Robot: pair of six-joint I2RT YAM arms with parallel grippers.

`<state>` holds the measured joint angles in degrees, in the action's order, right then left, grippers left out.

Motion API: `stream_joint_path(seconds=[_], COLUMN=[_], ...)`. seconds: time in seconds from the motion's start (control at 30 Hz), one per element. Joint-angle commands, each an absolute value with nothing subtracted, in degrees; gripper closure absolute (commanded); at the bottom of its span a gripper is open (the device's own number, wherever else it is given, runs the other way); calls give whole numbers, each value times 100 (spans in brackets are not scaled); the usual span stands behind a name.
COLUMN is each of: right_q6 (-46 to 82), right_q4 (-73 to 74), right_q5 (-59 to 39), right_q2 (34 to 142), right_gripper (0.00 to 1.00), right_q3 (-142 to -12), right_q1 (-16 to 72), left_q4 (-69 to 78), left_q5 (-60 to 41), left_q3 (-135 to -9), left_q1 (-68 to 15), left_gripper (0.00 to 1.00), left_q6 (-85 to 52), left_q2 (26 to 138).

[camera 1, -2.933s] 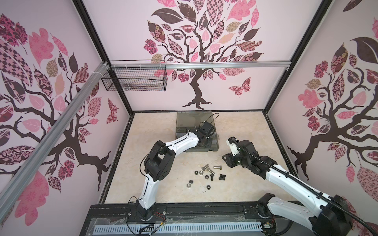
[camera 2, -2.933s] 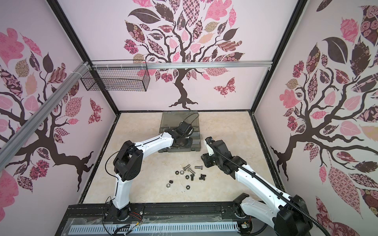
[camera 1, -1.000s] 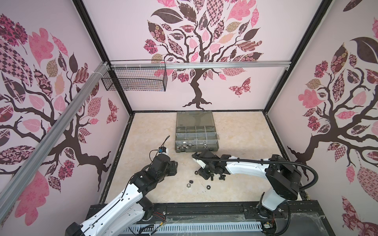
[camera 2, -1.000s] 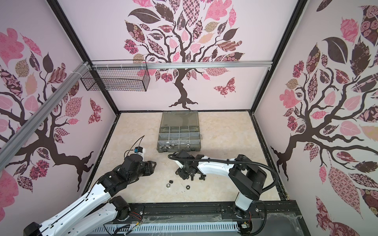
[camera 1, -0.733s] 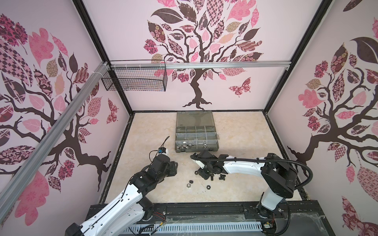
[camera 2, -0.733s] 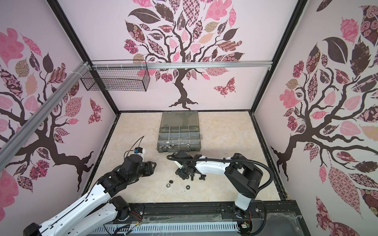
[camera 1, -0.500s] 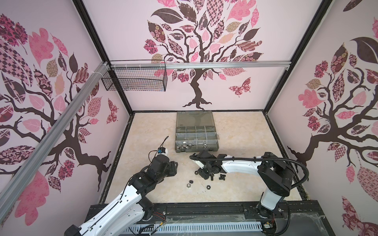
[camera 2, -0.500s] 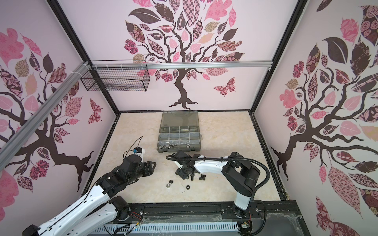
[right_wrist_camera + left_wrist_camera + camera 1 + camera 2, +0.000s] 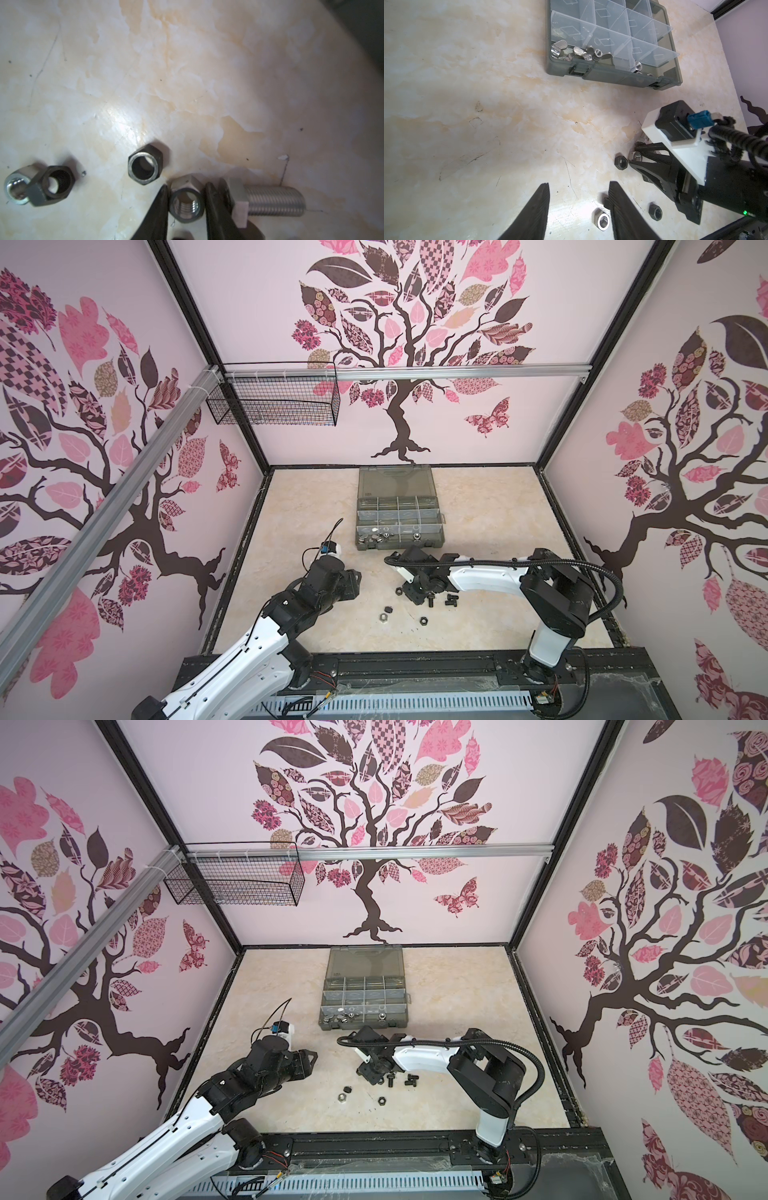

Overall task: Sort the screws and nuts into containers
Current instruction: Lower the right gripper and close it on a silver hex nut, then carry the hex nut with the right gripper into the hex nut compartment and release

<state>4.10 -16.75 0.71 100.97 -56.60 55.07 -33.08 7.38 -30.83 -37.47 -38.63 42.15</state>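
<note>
In the right wrist view my right gripper is closing on a silver hex nut that lies on the table. A silver screw lies just beside one finger, and a black nut sits close by. Another black nut leans on a silver nut. In both top views this gripper is down in the loose pile. My left gripper hangs open and empty, left of the pile. The containers stand behind, with wing nuts in the front left compartment.
Loose nuts and black screws lie on the beige table in front of the right gripper. A silver nut lies beside my left gripper's finger. The case lid lies flat behind. A wire basket hangs on the back wall.
The right gripper's jaws are closing onto the silver nut. Nearly three seconds ago the left gripper was over the case; since then it has drawn back to the left, and the right arm reached into the pile.
</note>
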Motion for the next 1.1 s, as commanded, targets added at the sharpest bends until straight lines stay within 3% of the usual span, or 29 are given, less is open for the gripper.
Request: stream_joint_path(seconds=[0.0, 0.3, 0.53, 0.73, 1.07], right_q6=[470, 465, 152, 100, 124], right_q4=[-1760, -1864, -1863, -1651, -1635], right_q5=[138, 77, -177, -418, -404], right_q2=[10229, 9426, 8772, 9347, 10508], right_gripper=[71, 73, 73, 73, 71], right_q3=[-5744, -5869, -6276, -6779, -7267], right_q1=[5534, 5401, 4299, 3246, 3077], left_q4=[-3231, -3208, -3199, -3183, -3263], left_q5=[700, 660, 617, 522, 443], left_q3=[-2964, -2996, -3022, -3043, -3023], left_q1=[-3723, -3718, -3718, -3721, -3722], left_gripper=[51, 50, 50, 50, 51], left_q6=[-3832, -3797, -3787, -3787, -3851], left_q2=[4257, 4342, 4375, 4355, 4184])
